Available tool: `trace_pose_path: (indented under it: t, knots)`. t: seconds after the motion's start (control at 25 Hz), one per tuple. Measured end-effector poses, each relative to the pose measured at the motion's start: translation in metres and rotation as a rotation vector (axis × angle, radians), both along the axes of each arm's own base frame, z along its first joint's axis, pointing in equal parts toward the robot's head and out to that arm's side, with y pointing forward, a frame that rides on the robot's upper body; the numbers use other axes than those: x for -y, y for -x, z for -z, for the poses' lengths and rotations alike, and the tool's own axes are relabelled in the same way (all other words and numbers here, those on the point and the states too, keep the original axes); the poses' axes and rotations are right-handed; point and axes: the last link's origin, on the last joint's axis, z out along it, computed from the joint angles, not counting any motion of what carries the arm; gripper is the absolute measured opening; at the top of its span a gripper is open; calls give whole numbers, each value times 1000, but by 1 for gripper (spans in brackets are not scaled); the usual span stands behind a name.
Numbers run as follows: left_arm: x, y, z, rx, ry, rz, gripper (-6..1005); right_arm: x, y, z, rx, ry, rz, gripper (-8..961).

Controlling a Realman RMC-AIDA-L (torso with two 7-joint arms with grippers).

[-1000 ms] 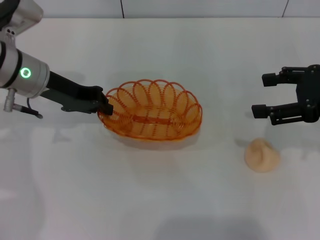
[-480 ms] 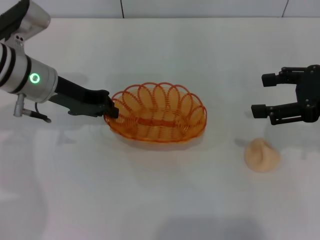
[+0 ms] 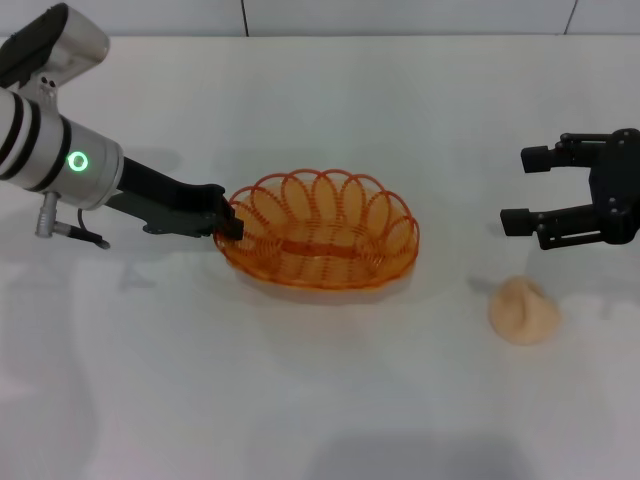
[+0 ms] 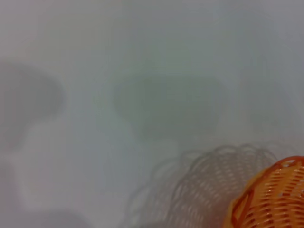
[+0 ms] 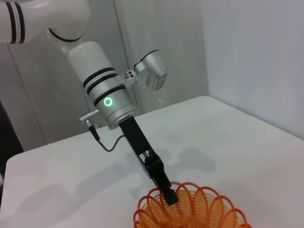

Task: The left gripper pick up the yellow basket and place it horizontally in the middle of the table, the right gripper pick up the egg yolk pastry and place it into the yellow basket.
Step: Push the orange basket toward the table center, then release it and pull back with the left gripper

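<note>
The yellow basket point(image 3: 322, 243), an oval orange wire basket, is near the middle of the white table point(image 3: 330, 400), lying lengthwise left to right. My left gripper point(image 3: 232, 221) is shut on its left rim. The basket also shows in the left wrist view point(image 4: 271, 198) and the right wrist view point(image 5: 190, 212), where the left gripper point(image 5: 168, 195) pinches its rim. The egg yolk pastry point(image 3: 523, 310), a pale dome, sits on the table to the basket's right. My right gripper point(image 3: 518, 190) is open and empty, hovering behind the pastry.
A wall edge runs along the back of the table point(image 3: 300, 35). The left arm's grey body with a green light point(image 3: 60, 160) reaches in from the left.
My left gripper has carried the basket to the right and slightly forward. The right gripper and the pastry have not moved.
</note>
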Motion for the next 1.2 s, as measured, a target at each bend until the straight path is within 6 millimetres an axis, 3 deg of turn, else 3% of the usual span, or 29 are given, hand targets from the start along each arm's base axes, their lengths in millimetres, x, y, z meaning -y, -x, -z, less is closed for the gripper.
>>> trace_pose_path:
  t: [1.2]
  knots:
    - [2, -3, 12, 15, 7, -7, 82, -3, 5, 0, 3, 3, -16, 856]
